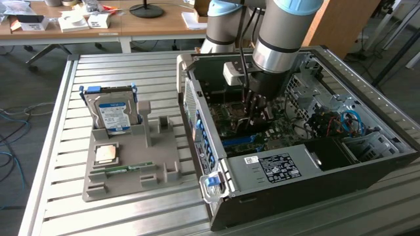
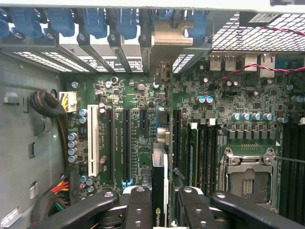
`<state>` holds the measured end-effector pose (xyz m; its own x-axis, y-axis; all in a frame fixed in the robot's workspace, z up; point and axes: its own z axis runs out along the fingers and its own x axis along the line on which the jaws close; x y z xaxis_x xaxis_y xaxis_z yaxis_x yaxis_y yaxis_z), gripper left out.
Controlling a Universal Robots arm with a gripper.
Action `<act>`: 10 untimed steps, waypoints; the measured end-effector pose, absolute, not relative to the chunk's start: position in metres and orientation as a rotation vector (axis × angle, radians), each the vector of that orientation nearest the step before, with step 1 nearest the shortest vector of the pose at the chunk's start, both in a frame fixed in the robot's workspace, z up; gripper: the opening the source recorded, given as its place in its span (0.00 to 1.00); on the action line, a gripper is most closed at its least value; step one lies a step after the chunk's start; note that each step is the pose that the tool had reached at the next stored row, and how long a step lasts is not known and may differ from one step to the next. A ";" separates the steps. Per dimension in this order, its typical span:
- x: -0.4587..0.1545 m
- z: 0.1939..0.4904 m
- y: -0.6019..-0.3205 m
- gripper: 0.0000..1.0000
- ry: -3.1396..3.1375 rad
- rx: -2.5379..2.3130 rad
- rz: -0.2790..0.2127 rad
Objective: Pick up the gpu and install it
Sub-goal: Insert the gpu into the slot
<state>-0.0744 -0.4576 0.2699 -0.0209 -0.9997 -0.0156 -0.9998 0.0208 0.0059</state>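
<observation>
The jaws pinch the gpu (image 2: 159,186) edge-on over the motherboard (image 2: 143,100); its near end is cut off (exterior view: hard to discern).

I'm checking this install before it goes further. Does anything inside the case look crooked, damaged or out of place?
Nothing stands out. The gpu sits edge-on in the gripper, parallel to the motherboard's expansion slots, with no visible tilt. The cable bundle lies off to one side, clear of it.
</observation>
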 end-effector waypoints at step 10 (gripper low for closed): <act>-0.077 0.270 -0.458 0.26 2.239 -2.194 0.024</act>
